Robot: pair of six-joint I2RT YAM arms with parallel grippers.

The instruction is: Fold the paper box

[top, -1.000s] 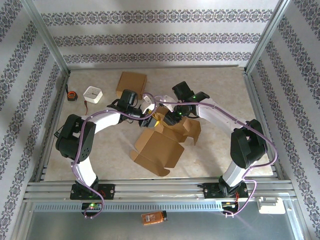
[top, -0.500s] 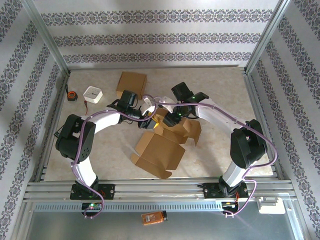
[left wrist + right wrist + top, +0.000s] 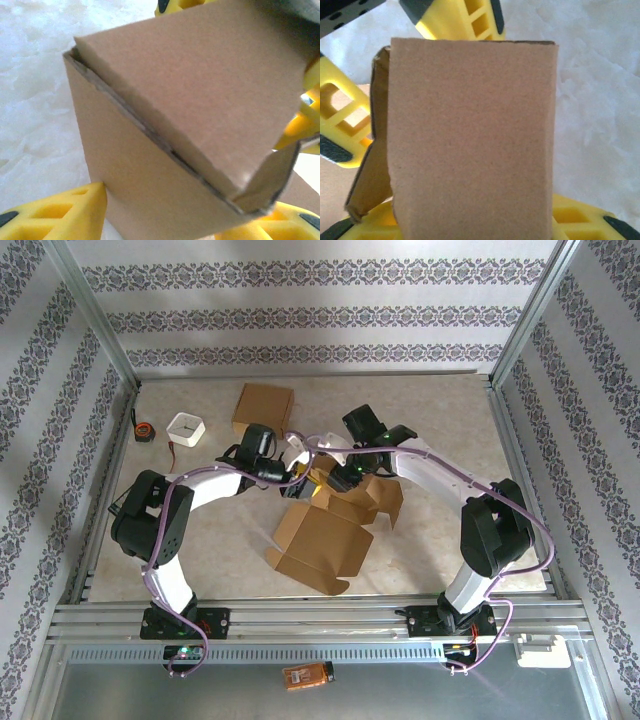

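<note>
Yellow fingers (image 3: 585, 220) of the right gripper (image 3: 335, 478) are on both sides of an upright panel of the paper box (image 3: 322, 540). The left gripper (image 3: 293, 478) is set astride a box corner. Whether it grips cannot be told. The box is found mid-table (image 3: 440, 410), between the arms.

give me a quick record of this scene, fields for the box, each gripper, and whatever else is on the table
paper box: brown cardboard, partly folded, middle of the table, loose flaps at its near side
left gripper: at the box's far end, fingers either side of a cardboard panel, grip unclear
right gripper: at the same end, facing the left one, part open across a panel
second box: folded, at the back
white square dish: back left
tape measure: left of the dish
task state: box not yet closed
</note>
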